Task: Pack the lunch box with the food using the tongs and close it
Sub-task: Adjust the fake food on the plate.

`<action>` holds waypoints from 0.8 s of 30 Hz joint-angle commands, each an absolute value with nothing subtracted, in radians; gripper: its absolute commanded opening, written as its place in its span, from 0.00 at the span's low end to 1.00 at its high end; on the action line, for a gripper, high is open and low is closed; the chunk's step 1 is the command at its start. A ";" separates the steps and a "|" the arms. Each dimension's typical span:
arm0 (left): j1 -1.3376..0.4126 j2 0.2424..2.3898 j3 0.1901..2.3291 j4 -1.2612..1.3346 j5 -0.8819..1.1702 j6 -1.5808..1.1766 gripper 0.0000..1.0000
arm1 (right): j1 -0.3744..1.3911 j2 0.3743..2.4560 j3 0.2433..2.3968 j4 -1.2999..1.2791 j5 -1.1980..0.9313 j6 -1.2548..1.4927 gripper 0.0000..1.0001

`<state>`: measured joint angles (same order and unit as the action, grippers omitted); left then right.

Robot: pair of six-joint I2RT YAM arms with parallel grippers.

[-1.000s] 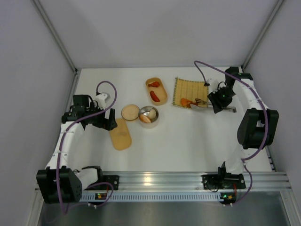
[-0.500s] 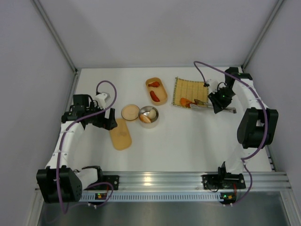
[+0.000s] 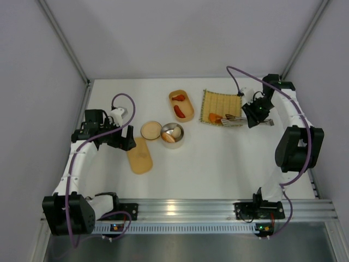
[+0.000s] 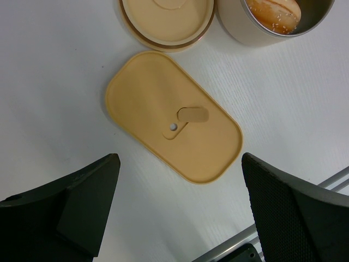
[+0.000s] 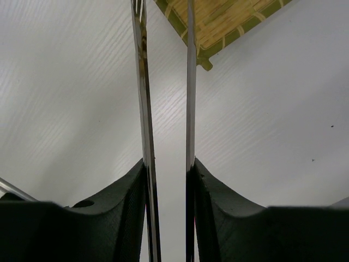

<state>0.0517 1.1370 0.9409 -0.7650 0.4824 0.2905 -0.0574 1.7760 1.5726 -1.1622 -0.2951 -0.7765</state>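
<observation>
The slim silvery tongs reach from the yellow woven mat toward my right gripper. In the right wrist view both tong arms run straight up between the jaws of the right gripper, which is shut on them, each pad pressing one arm. An orange food piece lies on the mat by the tong tips. Red pieces lie in the oval tan lunch box. Its flat oval lid lies under my open, empty left gripper.
A round metal tin holding a seeded bun stands beside a round tan lid. The mat's corner shows above the right jaws. An aluminium rail runs along the near table edge.
The right jaws have narrowed onto the tongs, and that gripper has shifted slightly toward the back of the table. The left arm has not moved.
</observation>
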 commanded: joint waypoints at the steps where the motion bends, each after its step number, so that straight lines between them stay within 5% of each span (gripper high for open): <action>1: 0.051 1.129 0.963 -0.739 0.500 0.291 0.98 | -0.081 1.735 1.638 -1.190 -0.337 -0.770 0.01; 24: 0.051 1.135 0.954 -0.724 0.500 0.293 0.98 | -0.109 1.756 1.660 -1.207 -0.383 -0.773 0.00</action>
